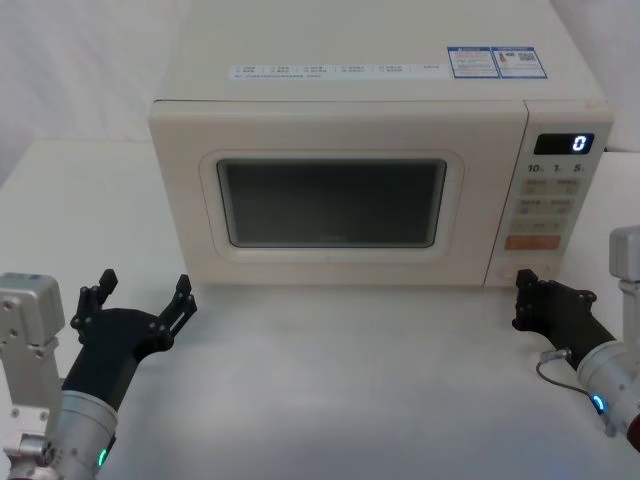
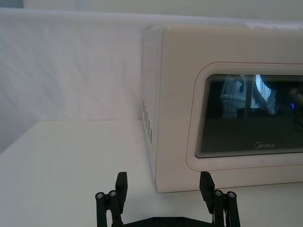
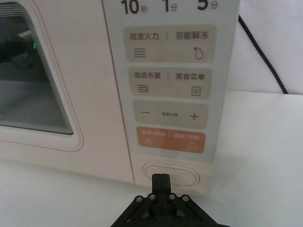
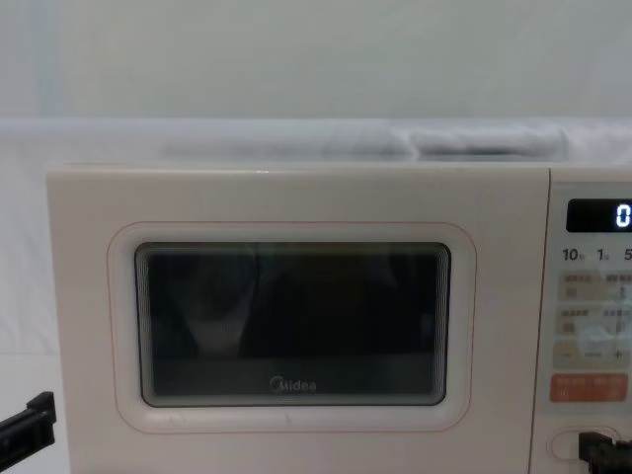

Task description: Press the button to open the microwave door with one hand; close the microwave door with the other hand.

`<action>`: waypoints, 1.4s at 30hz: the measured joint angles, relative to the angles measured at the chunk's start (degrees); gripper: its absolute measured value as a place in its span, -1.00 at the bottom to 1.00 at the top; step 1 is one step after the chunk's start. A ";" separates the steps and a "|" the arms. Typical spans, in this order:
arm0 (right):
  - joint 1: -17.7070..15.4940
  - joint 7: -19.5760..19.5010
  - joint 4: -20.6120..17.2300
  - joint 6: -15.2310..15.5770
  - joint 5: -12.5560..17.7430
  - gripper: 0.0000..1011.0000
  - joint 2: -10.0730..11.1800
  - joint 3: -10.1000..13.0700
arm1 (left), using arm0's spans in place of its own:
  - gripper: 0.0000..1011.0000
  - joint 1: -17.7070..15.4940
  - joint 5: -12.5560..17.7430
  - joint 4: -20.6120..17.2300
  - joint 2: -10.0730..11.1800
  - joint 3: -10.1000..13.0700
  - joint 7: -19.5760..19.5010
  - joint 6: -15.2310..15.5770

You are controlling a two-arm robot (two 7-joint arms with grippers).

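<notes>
Sitting shut at the middle of the head view, the microwave door [image 1: 330,195] is flush with the keypad strip [image 1: 553,205]. Right hand [image 3: 161,182], fingers pinched together, has its tip right at the button [image 3: 171,174], lower right of the frame. Left hand [image 1: 143,300] hovers spread wide at lower left over the tabletop [image 1: 350,380].

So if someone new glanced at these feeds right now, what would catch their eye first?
Probably the right gripper, fingers shut, its tip right at the button at the foot of the keypad strip below the orange key. Next, the microwave door, shut flush, its dark window filling the middle of the head view. The left gripper waits open, low by the microwave's left front corner.
</notes>
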 joint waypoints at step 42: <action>3.47 -2.52 4.37 -0.02 -1.87 -1.00 -1.31 -0.70 | 0.98 0.00 0.00 0.00 0.00 0.00 0.00 0.00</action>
